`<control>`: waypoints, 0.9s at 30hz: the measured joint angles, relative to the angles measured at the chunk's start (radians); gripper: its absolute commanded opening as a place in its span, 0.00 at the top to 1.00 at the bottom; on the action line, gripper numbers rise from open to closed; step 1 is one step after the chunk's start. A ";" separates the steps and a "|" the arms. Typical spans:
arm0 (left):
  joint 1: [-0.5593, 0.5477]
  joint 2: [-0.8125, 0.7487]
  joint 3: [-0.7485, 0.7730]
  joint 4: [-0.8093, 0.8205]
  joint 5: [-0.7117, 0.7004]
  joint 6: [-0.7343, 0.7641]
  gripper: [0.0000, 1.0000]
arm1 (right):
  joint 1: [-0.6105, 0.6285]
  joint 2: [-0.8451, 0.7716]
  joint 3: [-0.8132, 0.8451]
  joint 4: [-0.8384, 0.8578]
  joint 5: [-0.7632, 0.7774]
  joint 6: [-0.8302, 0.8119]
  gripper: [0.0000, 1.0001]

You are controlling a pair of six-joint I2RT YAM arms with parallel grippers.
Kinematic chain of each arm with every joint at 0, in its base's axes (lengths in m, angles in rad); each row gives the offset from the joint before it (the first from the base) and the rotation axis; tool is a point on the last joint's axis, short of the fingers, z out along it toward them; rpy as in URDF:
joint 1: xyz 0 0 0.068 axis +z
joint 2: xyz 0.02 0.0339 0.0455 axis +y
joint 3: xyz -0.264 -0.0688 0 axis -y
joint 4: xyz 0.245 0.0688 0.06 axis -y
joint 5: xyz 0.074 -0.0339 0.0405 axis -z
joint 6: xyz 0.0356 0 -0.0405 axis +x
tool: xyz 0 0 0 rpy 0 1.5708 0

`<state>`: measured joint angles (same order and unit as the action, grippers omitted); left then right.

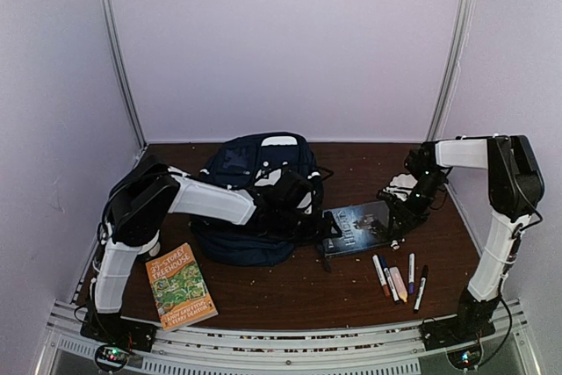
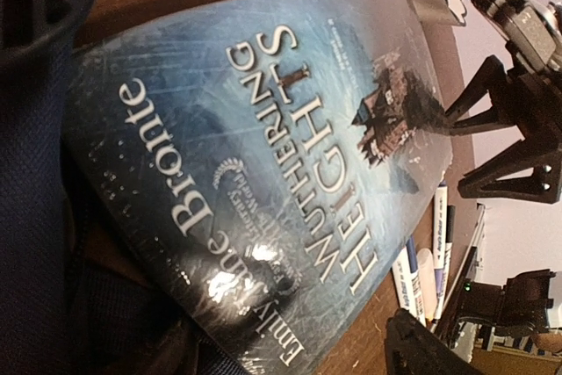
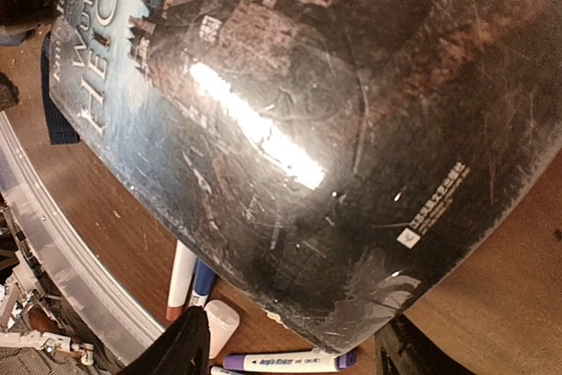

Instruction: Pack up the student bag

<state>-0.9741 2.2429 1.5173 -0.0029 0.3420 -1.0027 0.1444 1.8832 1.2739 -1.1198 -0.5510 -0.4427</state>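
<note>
The overhead view is lit softly and evenly. The pale walls (image 1: 281, 41) are rendered with a violet cast, and only faint shadows are thrown on the brown table (image 1: 351, 292). At centre frame the student bag (image 1: 255, 160) is so dark that little detail is resolved. In the left wrist view small glints are seen at lower centre on the glossy book cover (image 2: 263, 155), and the upper right is washed out. In the right wrist view a bright streak of glare is laid across the cover at centre.

Left arm (image 1: 206, 199) extended, left gripper (image 1: 318, 221) at the left end of the book (image 1: 356, 227), jaws apart. Right arm (image 1: 500, 234) folded, right gripper (image 1: 395, 221) at the book's right end, jaws apart.
</note>
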 measured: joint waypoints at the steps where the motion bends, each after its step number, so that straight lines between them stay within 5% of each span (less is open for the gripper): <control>1: 0.003 0.000 0.000 -0.002 0.003 -0.003 0.24 | 0.000 -0.005 0.000 -0.011 -0.006 -0.001 0.37; 20: 0.039 -0.036 -0.050 0.007 -0.008 0.009 0.25 | 0.212 -0.170 0.049 -0.371 -0.229 -0.204 0.39; 27: 0.044 -0.039 -0.051 0.006 0.002 0.033 0.25 | 0.286 -0.141 -0.035 -0.358 -0.305 -0.269 0.38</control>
<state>-0.9298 2.2044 1.4662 0.0036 0.3435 -0.9695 0.4301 1.7424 1.2385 -1.4776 -0.8562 -0.7120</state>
